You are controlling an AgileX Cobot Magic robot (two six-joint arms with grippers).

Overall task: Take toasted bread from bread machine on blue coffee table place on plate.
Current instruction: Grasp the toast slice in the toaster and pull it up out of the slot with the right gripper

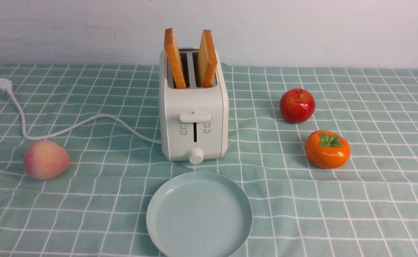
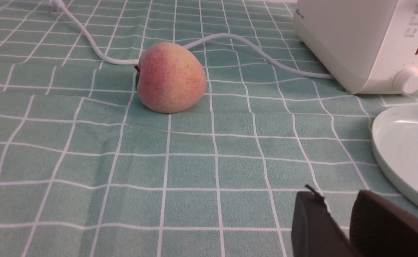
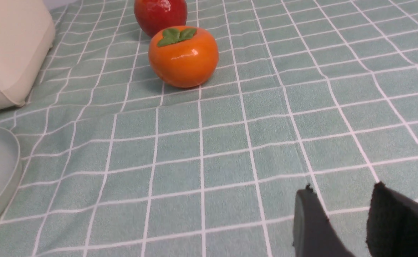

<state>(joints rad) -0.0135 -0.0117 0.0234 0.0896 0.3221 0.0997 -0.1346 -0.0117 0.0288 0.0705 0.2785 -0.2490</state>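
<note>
Left claw (image 2: 334, 194): fingers parted part-way, nothing between them. Right claw (image 3: 342, 191): same, gap a bit wider, also unloaded. Both are over the cloth-covered table (image 1: 98, 210), well apart from the toast.

Plate (image 1: 199, 214) has no bread on it. Clock from plate centre, front view: toaster (image 1: 194, 103) at 12, just beside the plate; peach (image 1: 46, 160) near 10, apple (image 1: 297, 106) between 1 and 2, persimmon (image 1: 327, 149) at 2.

Both slices are in the toaster slots, sticking well out. Left slice (image 1: 175, 59) tips toward 11, right slice (image 1: 207, 59) toward 1.

Step in hand, my read: reach and grip the first slice. Suggest left claw on left slice. Open wider first, come in from above, one finger per face, closing along 9–3. Match the slice's lean. Inner finger goes in the gap between slices; don't nudge the other one.

Grip the exposed upper part, fingers short of the metal rim. Light squeeze; toast probably crumbles. Pull up along the slot, no twist, else the toaster may lift or drag. Clear the rim fully, then carry toward 6, tilt flat low over the plate, release. Watch the cord (image 1: 102, 116) on the 9 side.
</note>
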